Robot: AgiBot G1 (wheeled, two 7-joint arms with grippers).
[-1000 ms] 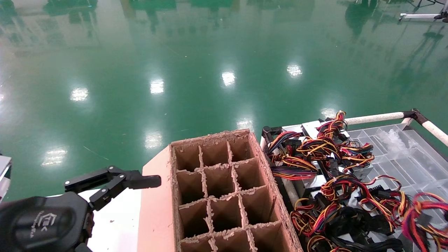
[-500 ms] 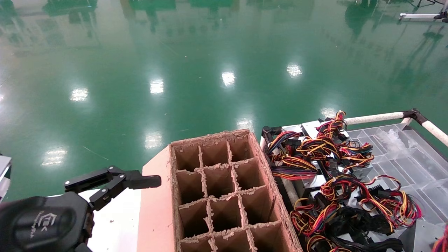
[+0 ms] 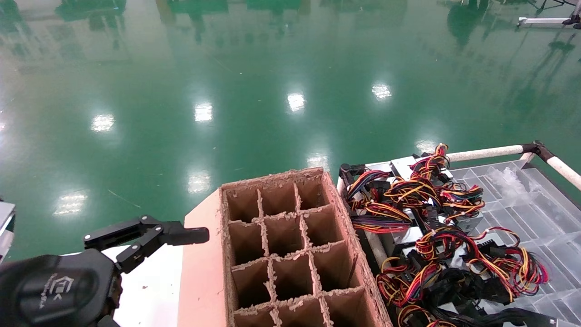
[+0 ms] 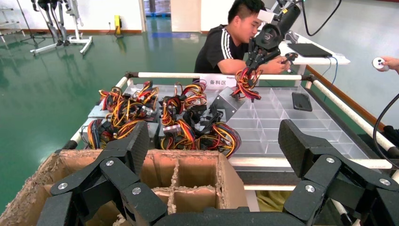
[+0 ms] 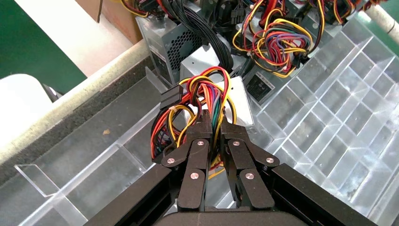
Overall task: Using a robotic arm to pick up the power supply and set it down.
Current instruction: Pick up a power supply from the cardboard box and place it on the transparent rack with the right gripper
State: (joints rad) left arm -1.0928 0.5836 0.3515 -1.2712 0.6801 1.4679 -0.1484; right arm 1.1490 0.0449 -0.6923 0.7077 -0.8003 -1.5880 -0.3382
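Green glossy floor [image 3: 272, 91] stretches behind a work area where a brown cardboard box [image 3: 290, 254] with a grid of empty compartments sits beside a clear plastic tray [image 3: 540, 204] edged by a white rail [image 3: 485, 153]. Several grey metal power supplies, each trailing a tangle of red, yellow, black and orange wires, lie piled at the tray's near end [image 3: 431, 227].

The right gripper [image 5: 214, 129] is out of the head camera's sight. Its wrist camera shows it above the tray with its fingers closed narrowly on the wire bundle [image 5: 202, 101] of one power supply [image 5: 235, 101], whose grey metal case hangs just below the wires. The left wrist camera shows that unit lifted clear of the pile, dangling over the tray's far side. A seated man in a black shirt [image 4: 230, 42] is behind the tray.

The left gripper [image 4: 211, 155] is parked near the box's left side, fingers spread wide and empty.

The case looks heavy and rigid, while the wires are soft and slippery, so held by the bundle it will likely swing and could slide free. A grip close to the case, or on the case edge itself, seems safer.
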